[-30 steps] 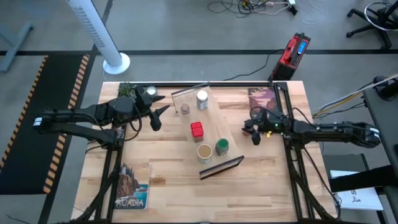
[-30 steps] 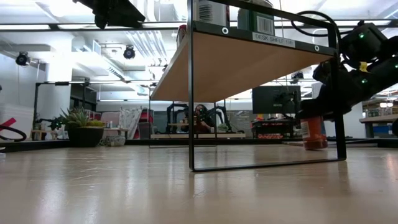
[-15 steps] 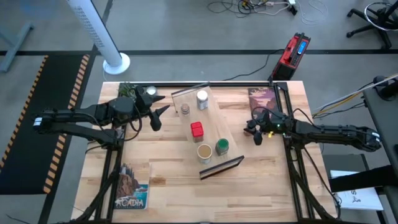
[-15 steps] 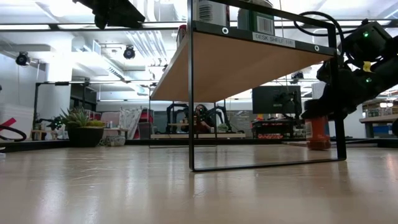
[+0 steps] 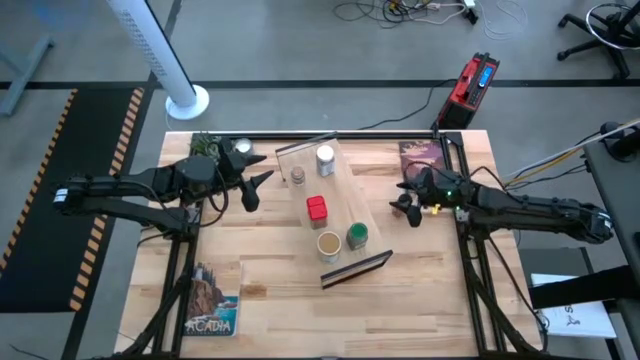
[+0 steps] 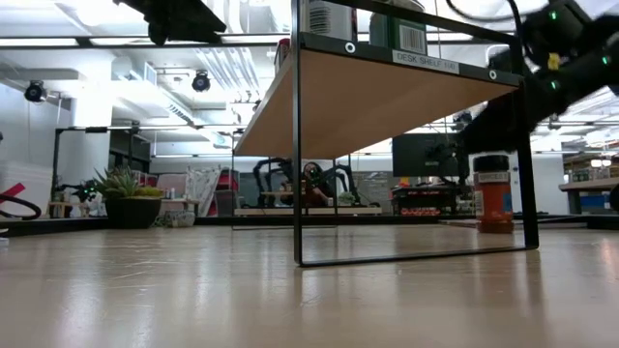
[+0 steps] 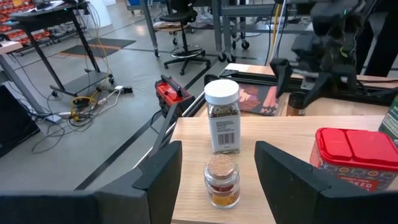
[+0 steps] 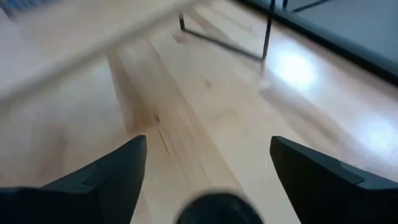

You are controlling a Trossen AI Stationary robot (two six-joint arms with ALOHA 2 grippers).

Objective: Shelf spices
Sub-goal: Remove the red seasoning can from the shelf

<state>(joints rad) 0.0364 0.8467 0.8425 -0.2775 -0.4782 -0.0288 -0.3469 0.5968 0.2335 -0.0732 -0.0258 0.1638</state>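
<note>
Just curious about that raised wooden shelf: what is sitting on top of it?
On the shelf: white-capped jar, small brown jar, red tin, green-lidded jar, tan-lidded jar. The black-lidded jar stands on the table.

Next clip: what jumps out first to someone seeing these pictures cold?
The raised light-wood shelf at table centre, already carrying five spices, including a red square tin and a white-capped jar. To its right, the right tool hangs open above a black-lidded jar standing on the table. The left tool waits open, left of the shelf.
</note>
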